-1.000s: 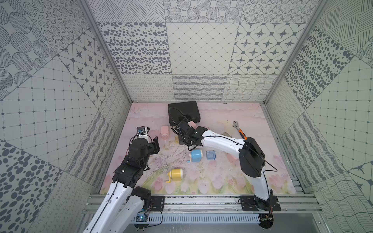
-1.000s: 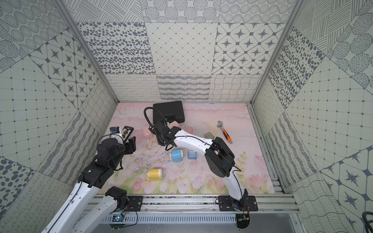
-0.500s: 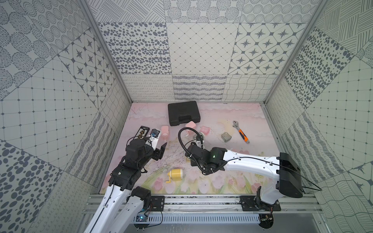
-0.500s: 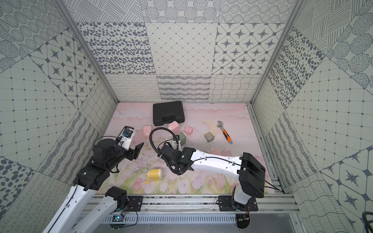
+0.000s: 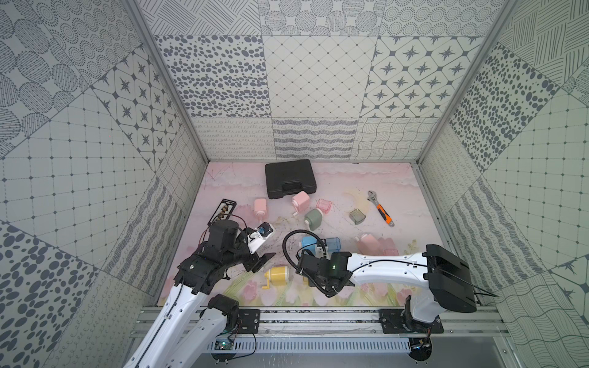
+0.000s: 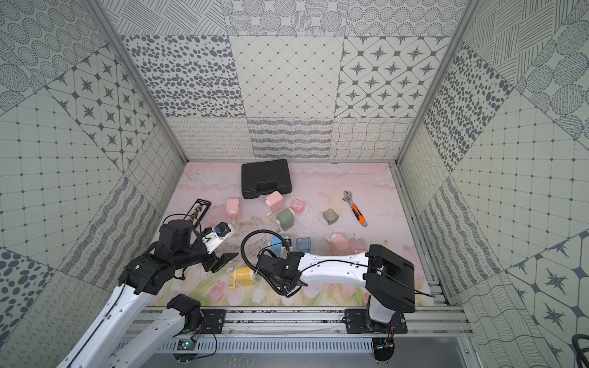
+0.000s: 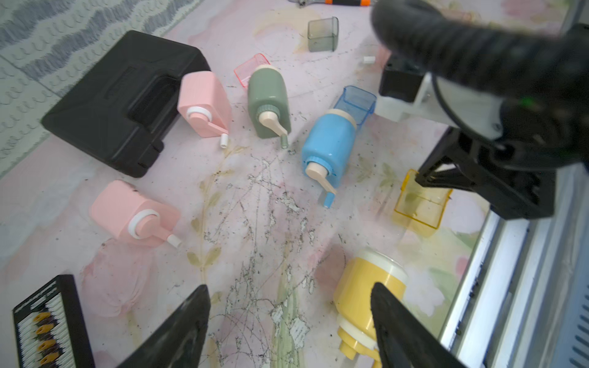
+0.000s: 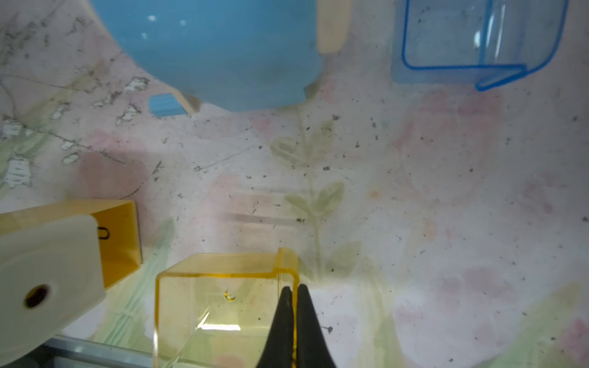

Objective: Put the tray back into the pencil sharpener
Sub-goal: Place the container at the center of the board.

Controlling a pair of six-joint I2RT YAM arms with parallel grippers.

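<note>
Right fingers (image 8: 280, 328) pinch the yellow tray (image 8: 220, 280) by its wall — yellow sharpener (image 8: 47, 255) beside.

Yellow tray (image 8: 220, 274) partly cut off by edge.

Near the table (image 5: 347, 184) front edge, the tray (image 8: 220, 306) in my right gripper (image 8: 293, 288) is just right of the pencil sharpener (image 5: 278, 274), with my left gripper (image 7: 288, 286) just left of it. Behind them, a second sharpener (image 5: 307, 243) and second tray (image 5: 333, 245) lie side by side. A tool case (image 5: 290, 182) lies farthest back.

Six pencil sharpeners (image 5: 275, 275), five trays (image 5: 356, 216), one wrench (image 5: 380, 212), one case (image 5: 290, 181), one abacus (image 5: 223, 212).
</note>
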